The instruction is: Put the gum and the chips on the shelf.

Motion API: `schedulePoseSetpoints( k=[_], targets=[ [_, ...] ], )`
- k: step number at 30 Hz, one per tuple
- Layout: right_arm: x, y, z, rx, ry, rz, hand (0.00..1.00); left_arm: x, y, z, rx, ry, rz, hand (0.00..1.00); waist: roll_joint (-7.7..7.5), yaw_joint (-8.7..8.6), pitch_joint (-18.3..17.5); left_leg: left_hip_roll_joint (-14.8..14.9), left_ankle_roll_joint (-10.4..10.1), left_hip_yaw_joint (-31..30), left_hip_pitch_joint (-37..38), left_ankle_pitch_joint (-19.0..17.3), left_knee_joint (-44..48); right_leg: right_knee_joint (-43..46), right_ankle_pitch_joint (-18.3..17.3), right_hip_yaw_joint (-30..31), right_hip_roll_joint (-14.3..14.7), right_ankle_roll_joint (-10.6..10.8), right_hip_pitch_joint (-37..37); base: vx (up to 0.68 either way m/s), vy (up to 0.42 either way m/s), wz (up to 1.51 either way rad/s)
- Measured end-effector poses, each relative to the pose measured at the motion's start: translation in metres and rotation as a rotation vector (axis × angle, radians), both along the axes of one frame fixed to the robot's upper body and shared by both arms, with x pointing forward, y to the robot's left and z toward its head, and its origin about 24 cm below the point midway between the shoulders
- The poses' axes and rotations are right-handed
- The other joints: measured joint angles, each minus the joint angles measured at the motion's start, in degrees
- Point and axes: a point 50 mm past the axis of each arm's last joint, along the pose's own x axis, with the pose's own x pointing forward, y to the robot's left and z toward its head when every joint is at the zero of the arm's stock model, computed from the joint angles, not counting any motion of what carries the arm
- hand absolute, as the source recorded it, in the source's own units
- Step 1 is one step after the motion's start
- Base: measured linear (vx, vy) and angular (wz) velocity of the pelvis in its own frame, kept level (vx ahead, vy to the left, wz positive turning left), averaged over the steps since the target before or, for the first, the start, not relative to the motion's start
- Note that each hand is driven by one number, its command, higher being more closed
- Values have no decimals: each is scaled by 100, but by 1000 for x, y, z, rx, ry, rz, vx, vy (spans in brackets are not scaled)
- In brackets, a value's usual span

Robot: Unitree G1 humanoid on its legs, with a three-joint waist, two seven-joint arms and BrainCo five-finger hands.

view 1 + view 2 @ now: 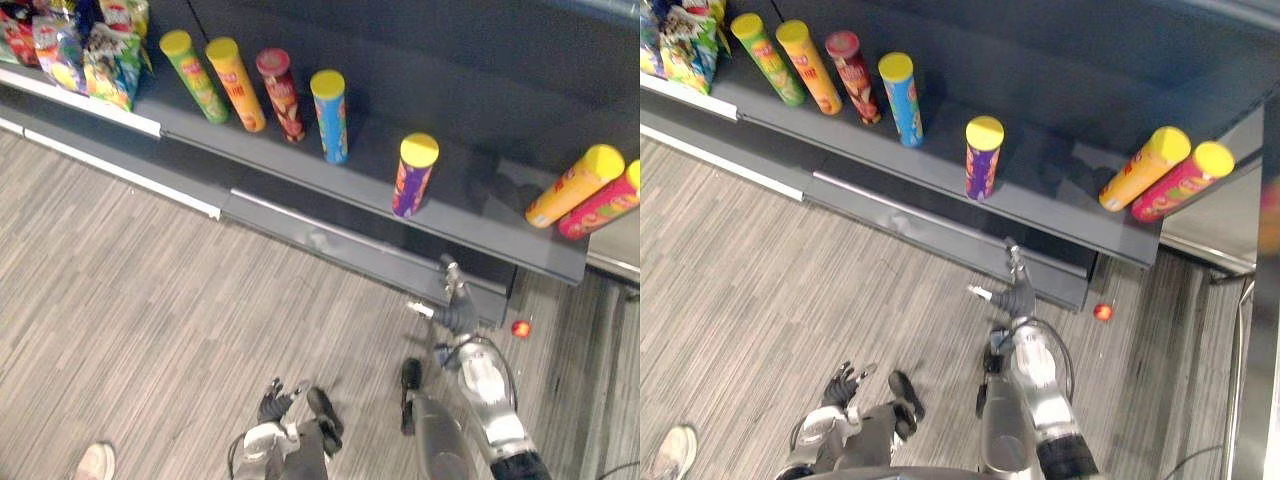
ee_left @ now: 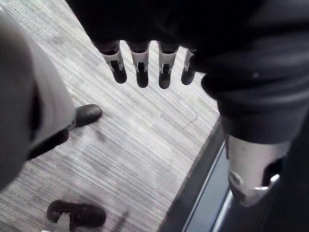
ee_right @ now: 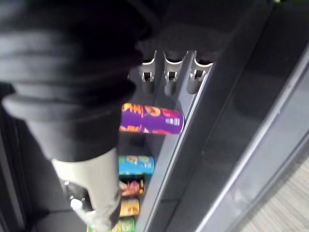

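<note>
Several chip cans stand in a row on the dark shelf (image 1: pixel 470 225): green (image 1: pixel 194 75), orange (image 1: pixel 236 83), red (image 1: pixel 280 93), blue (image 1: pixel 331 115) and purple (image 1: pixel 414 175). Two more, an orange one (image 1: pixel 575 186) and a pink one (image 1: pixel 600 207), lean at the shelf's right end. A small red round thing (image 1: pixel 520 327) lies on the floor by the shelf's base. My right hand (image 1: pixel 458 305) reaches toward the shelf front below the purple can (image 3: pixel 152 119), fingers (image 3: pixel 168 77) straight and holding nothing. My left hand (image 1: pixel 275 400) hangs low over the floor, its fingers (image 2: pixel 141 67) relaxed and empty.
Snack bags (image 1: pixel 110 55) crowd the shelf's far left end. A lower grey ledge (image 1: pixel 330 240) juts out under the shelf. A person's light shoe (image 1: pixel 95 462) stands on the striped floor at the lower left.
</note>
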Motion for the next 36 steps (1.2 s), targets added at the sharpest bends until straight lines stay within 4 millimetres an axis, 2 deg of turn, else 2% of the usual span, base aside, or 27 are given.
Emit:
schedulePoseSetpoints(
  k=[3, 8, 13, 20, 23, 26, 31, 36],
  targets=[
    [-11, 7, -14, -5, 69, 97, 0, -22, 6, -9, 25, 77, -6, 0, 3, 13, -324, -175, 28, -28, 381, 20, -374, -403, 201, 160, -15, 88, 319, 122, 69, -26],
    [-30, -1, -45, 39, 223, 120, 0, -34, 7, -14, 43, 123, -56, 0, -11, 13, -765, -304, 69, -139, 596, 71, -705, -721, 251, 64, -11, 133, 593, 72, 36, 5],
    [-47, -10, -79, 47, 389, 106, 0, -38, 5, -16, 42, 142, -95, 0, -21, 19, -830, -378, 80, -237, 712, 220, -1041, -954, 318, -55, 4, 132, 741, 20, -12, 9],
    [-68, -18, -111, -36, 562, 126, 0, -44, 5, -17, 38, 156, -98, 0, -30, 40, -947, -404, 79, -380, 907, 236, -1181, -1066, 318, -123, 26, 133, 965, 4, -6, 2],
    [-83, -19, -129, -78, 671, 147, 0, -43, 5, -17, 38, 154, -100, 0, -43, 35, -988, -405, 79, -558, 916, 236, -1186, -1119, 317, -227, 24, 132, 1064, -5, -29, 18],
    [-107, -26, -152, -116, 824, 146, 0, -45, 5, -18, 36, 165, -97, 0, -42, 73, -1021, -403, 80, -642, 953, 242, -1188, -1152, 313, -319, 20, 129, 1164, -22, -33, 13],
    [-121, -50, -165, -40, 921, -100, 0, -53, 8, -21, 34, 198, -49, 0, -59, 139, -1081, -422, 75, -630, 1145, 282, -1299, -1143, 307, -294, 25, 125, 1282, -45, -28, -2],
    [-146, -76, -175, 91, 1023, -360, 0, -66, 17, -23, 24, 228, 40, 0, -72, 149, -1137, -447, 73, -651, 1330, 285, -1323, -1124, 289, -320, -4, 115, 1460, -45, -20, 2]
  ],
)
